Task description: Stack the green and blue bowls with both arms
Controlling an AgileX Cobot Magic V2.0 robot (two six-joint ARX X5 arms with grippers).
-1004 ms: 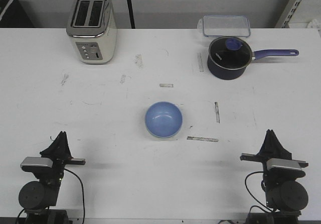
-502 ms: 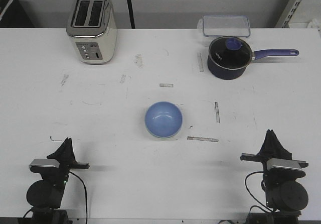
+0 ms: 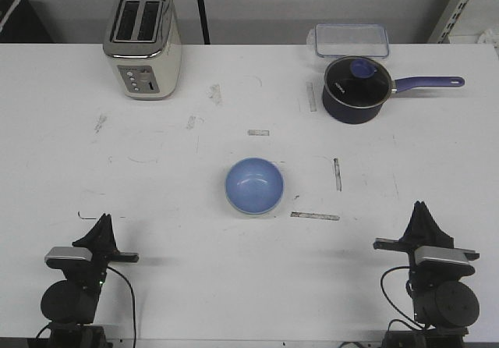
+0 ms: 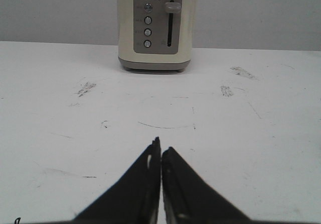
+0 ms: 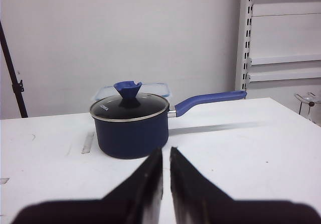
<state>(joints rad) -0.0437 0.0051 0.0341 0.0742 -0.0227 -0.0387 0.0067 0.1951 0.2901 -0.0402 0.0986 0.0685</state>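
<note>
The light blue bowl (image 3: 255, 186) sits upright at the middle of the white table (image 3: 171, 176), in the front view only. A thin pale greenish edge shows under its near side; the green bowl does not show on its own. My left gripper (image 3: 104, 221) rests low at the near left, far from the bowl, shut and empty; in the left wrist view (image 4: 161, 144) its jaws touch. My right gripper (image 3: 421, 207) rests at the near right, shut and empty; in the right wrist view (image 5: 166, 150) only a narrow slit shows between the jaws.
A cream toaster (image 3: 143, 44) stands at the far left, straight ahead in the left wrist view (image 4: 154, 28). A dark navy saucepan (image 3: 357, 90) with lid and long handle stands at the far right (image 5: 131, 128), with a clear lidded box (image 3: 351, 40) behind it.
From one second ago, my left gripper moved down a little and settled low. It has stayed still for the last half second. The bowl and right arm have not moved.
</note>
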